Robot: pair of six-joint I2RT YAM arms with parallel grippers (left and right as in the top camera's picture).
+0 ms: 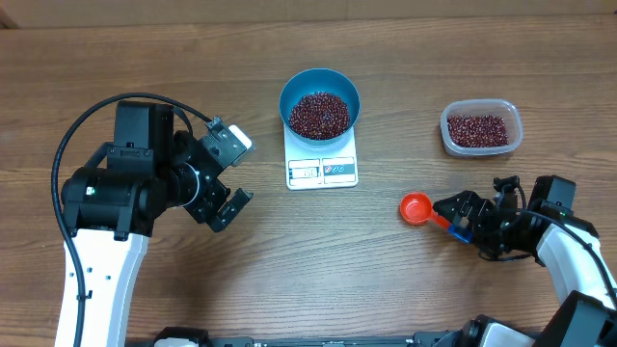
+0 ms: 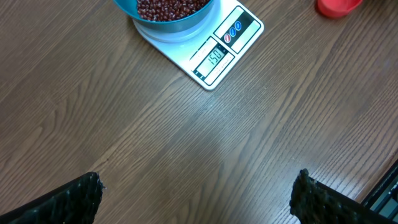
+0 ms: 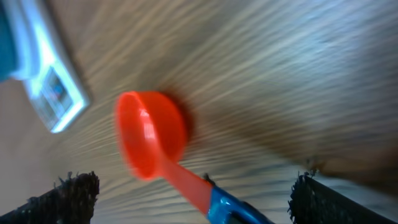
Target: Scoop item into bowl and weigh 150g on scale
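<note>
Two tools in view, both released.

Left tool (image 1: 235,173): jaws spread wide with nothing between them, over bare worktop (image 1: 145,48) on the left side. My left wrist view shows only wood grain between the pads (image 2: 68,202).

Right tool (image 1: 455,220): jaws are also wide, with the pads sitting at the bottom corners of the right wrist view. That view is smeared, so fine detail is poor. The red scoop (image 1: 416,207) has its handle, which has a blue end, running back between the pads. I see neither pad touching it. From overhead, the scoop's cup sits on the worktop just ahead of the tool. I can tell from here that nothing is in the cup.

Beans (image 1: 319,114): most of what I see is a pile in the blue bowl (image 1: 287,96), covering its bottom. The bowl stands on the white scale (image 1: 322,171), on its far half, leaving the display (image 2: 216,57) and buttons uncovered. From the left wrist view, the display looks like it reads 150.

More beans sit in the clear tub (image 1: 518,130) at far right, well apart from the scale. The scoop lies between the two, nearer my side.
</note>
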